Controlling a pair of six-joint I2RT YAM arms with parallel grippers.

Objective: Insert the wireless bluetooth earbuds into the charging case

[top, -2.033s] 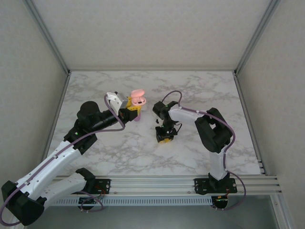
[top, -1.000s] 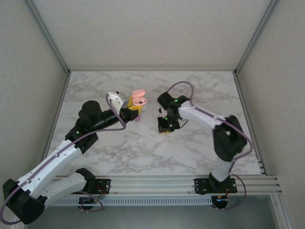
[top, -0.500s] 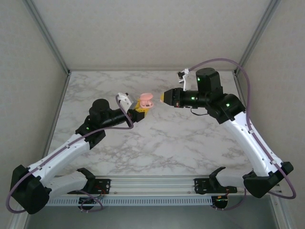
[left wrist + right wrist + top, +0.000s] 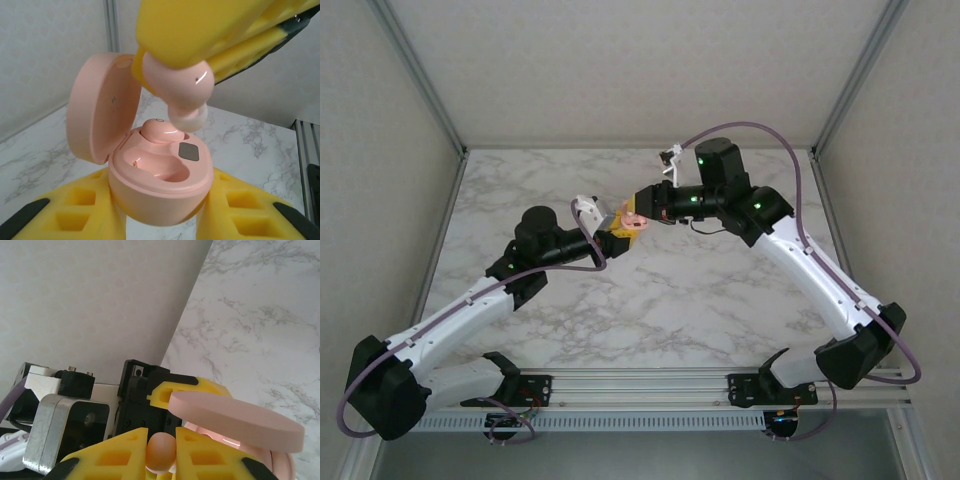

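While the open case (image 4: 160, 175) is being held up over the table (image 4: 650, 300) by the left gripper (image 4: 618, 233), whose yellow pads are being pressed against both sides of its lower shell, a pink bud (image 4: 177, 80) is being carried in by the right gripper (image 4: 642, 203), pinched tight between its fingers.

Two seconds ago the right gripper was being worked low over the middle of the table. Half a second ago it was being raised and aimed at the case with a clear gap between them. That gap is now being closed: in the top view the two grippers are being brought nearly tip to tip. In the left wrist view the bud, white tip downward, is being hung just above the case and not yet touching it.

A second bud (image 4: 159, 131) is already being kept in the far seat, beside the upright lid (image 4: 100, 110). The near well (image 4: 160, 167) is being left free, and the carried bud is being lined up roughly over it.

By this reading, pick-up and transfer are being finished and insertion is being started. A short descent, with the bud's tip turned to suit the well, is probably being called for. The lid is standing close to the right fingers, so a knock there is being risked.
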